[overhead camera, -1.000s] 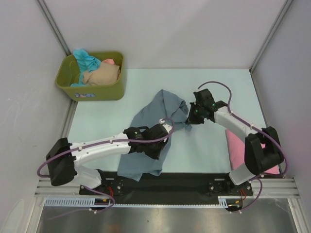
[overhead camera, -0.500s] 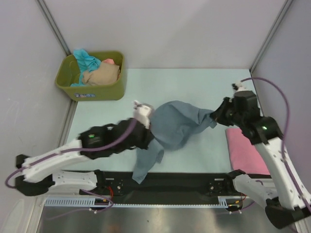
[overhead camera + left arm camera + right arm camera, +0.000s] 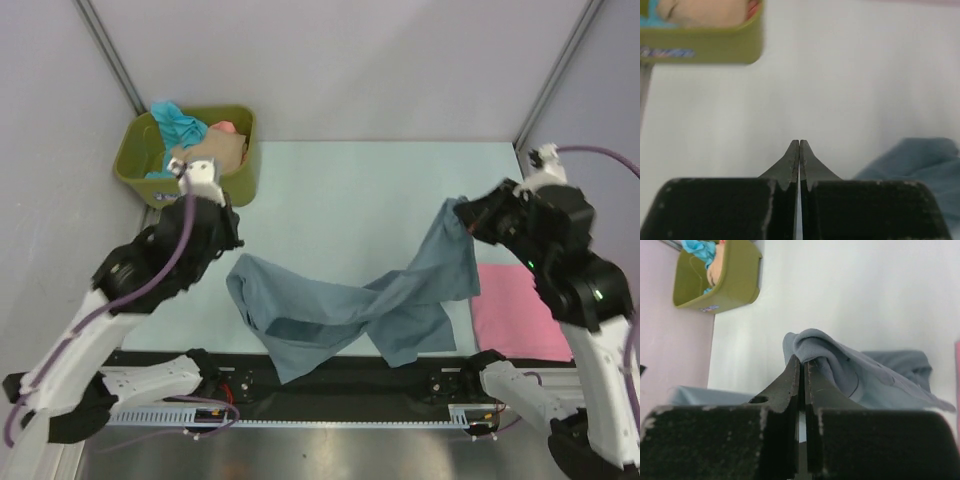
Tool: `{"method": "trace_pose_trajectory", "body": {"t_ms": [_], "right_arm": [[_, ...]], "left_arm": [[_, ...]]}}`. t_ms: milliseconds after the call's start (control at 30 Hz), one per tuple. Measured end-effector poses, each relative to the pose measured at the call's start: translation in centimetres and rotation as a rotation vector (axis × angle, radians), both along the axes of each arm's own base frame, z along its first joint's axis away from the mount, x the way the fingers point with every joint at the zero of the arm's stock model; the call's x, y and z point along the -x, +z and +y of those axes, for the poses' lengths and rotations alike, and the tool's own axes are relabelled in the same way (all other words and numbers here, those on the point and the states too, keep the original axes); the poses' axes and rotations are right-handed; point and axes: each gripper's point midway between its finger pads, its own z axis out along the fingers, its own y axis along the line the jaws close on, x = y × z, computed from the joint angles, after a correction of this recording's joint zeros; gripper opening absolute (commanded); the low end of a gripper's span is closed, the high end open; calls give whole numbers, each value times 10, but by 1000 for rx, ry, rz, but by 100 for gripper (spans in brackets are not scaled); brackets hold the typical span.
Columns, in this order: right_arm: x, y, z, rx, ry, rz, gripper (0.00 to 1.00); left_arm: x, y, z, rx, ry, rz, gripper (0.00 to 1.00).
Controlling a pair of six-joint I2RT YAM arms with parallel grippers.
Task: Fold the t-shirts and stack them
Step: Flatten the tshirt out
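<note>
An olive-green tub (image 3: 190,188) of bundled t-shirts (image 3: 210,152) sits at the surface's (image 3: 340,190) far left corner; the left jaws, closed on nothing, hover beside it. The slate-blue t-shirt (image 3: 340,315) stretches left-right along the near edge, its right end pinched aloft in the right jaws. A pink t-shirt (image 3: 505,315) lies flat at the near right corner.

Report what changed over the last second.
The left gripper and right gripper swung apart and upward, pulling the grey-blue t-shirt from a bunch into a wide spread. The right still pinches one end; the left, shut, no longer holds it. The green tub and pink t-shirt stayed put.
</note>
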Motion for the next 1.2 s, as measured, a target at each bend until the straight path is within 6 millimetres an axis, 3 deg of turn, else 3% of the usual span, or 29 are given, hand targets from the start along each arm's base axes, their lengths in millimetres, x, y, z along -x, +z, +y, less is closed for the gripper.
{"method": "trace_pose_trajectory", "body": {"t_ms": [100,200,367,400,433,500,567,600,633,700,767,800,900,967,1100,1200], "right_arm": [[-57,-16,19,16,-2,46,0],[-127,-41,33,16,-16,87,0],[-226,-89,33,-29,-62,159,0],[-246,-97,32,-40,-72,167,4],[-265,-102,32,-49,-77,163,9],[-300,-117,29,-60,-91,169,45],[-333,-131,26,-54,-96,188,61],[-350,-140,24,-38,-100,202,64],[-365,-147,20,-16,-107,218,65],[-379,-167,11,49,-118,283,69],[-369,-192,-1,123,-139,368,70],[-352,-207,-5,162,-140,432,71],[-270,-242,-6,244,-111,604,73],[-201,-248,3,264,-58,656,73],[-81,-229,32,250,90,617,72],[-17,-223,48,190,192,558,72]], "left_arm": [[-47,-54,27,-132,179,138,0],[-73,-97,38,-249,238,248,1],[-117,-117,59,-313,317,292,0],[-127,-118,61,-325,325,295,0],[-135,-119,60,-330,319,299,4],[-153,-124,47,-331,266,317,20],[-161,-134,29,-341,197,341,36],[-161,-142,19,-351,157,359,42],[-157,-152,7,-367,113,381,55],[-139,-177,-23,-406,0,413,69],[-107,-206,-55,-443,-136,464,73],[-88,-223,-71,-451,-211,496,73],[-34,-266,-99,-455,-386,607,68],[-9,-285,-105,-448,-440,675,67],[3,-300,-120,-435,-471,720,74],[3,-320,-130,-455,-477,762,69]]}}
